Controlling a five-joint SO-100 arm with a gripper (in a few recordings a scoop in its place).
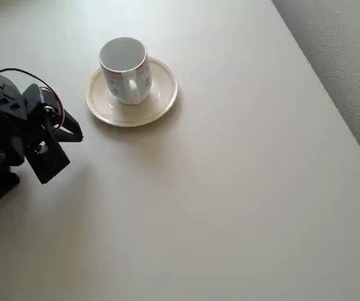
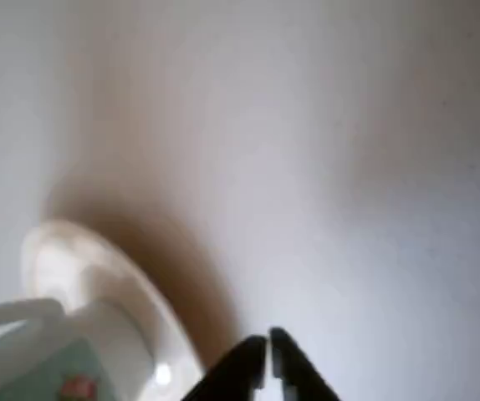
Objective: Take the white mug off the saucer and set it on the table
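The mug [image 1: 125, 69] stands upright on the saucer [image 1: 161, 100] near the bench's [image 1: 230, 200] far side, while the end effector [image 2: 268, 355], fingers pressed together and empty, sits apart, apparently not yet reaching.

Small white ceramic mug [image 1: 125, 69] standing upright on round cream-white saucer [image 1: 160, 103], upper centre of matte beige-grey table [image 1: 217, 200]. Black gripper [image 1: 73, 128] left of the saucer, apart from it.
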